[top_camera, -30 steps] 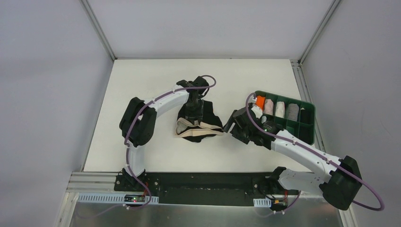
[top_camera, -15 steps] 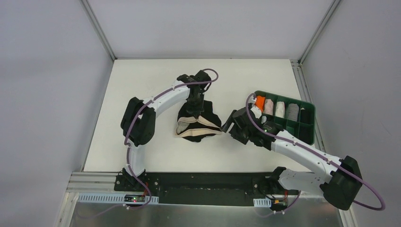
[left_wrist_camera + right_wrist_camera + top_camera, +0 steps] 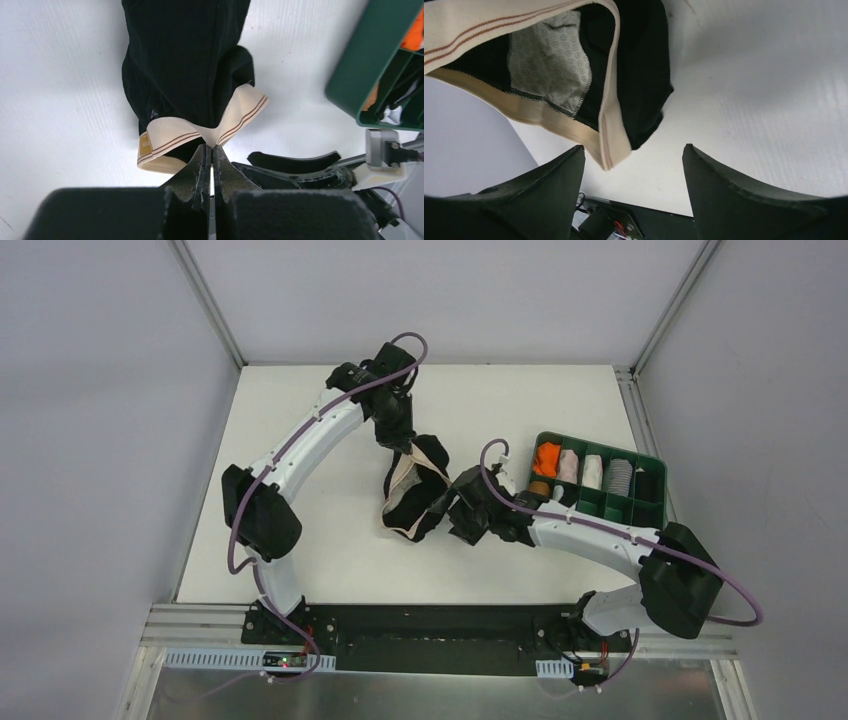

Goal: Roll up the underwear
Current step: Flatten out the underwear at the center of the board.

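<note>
Left pincer (image 3: 211, 150): jaws together, clamped on the pale waistband (image 3: 170, 140) of the underwear (image 3: 415, 490). I see no gap between the jaws in the left wrist view.

Right pincer (image 3: 633, 147): jaws wide apart, holding nothing.

Position of the garment: it is near the middle of the surface (image 3: 300, 490), left of the green tray (image 3: 600, 445) and apart from it. It hangs from the left pincer. I cannot tell whether its lower end rests on the surface.

Deciding relation: in the top view the long axis runs from the left pincer at the far end toward the arm bases. The right pincer stands just beside the near-right edge of the free end and faces it. From its wrist camera the open waistband loop lies directly ahead and slightly left of centre, with one band edge reaching down between the jaws.

Judgement: the right arm is the nearer to the unheld end. Any second hold falls to it, by a short advance toward the cloth.
</note>
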Controlling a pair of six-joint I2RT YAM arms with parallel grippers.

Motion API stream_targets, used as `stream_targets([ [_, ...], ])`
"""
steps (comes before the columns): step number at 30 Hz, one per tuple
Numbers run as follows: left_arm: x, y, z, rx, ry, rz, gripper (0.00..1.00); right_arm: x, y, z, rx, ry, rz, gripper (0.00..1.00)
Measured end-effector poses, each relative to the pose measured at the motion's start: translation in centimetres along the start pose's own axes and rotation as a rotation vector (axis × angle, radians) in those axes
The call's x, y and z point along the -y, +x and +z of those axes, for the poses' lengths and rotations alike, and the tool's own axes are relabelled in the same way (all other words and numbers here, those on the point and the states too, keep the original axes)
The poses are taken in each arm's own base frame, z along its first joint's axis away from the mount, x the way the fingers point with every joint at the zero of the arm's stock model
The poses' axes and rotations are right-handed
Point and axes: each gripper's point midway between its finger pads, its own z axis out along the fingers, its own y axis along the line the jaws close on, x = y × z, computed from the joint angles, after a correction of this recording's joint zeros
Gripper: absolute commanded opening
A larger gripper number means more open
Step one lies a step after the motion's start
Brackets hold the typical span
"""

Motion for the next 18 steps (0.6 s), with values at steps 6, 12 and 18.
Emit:
stream_targets([
  [6,1.2,-1.9,-2.9,0.059,0.042,-0.054,0.0,-2.6,-0.7,-0.4,0.028,-0.057,0.025,0.75],
  [12,2.1,-2.8,-5.8,0.116,0.085,-0.087,0.0,-4.1,-0.5,-0.3,0.035,-0.067,0.02,0.71],
  [18,2.2,-2.6,-6.1,0.107,0.092,-0.091,0.0,-2.6,1.7,1.8,0.01,0.025,0.011,0.6],
])
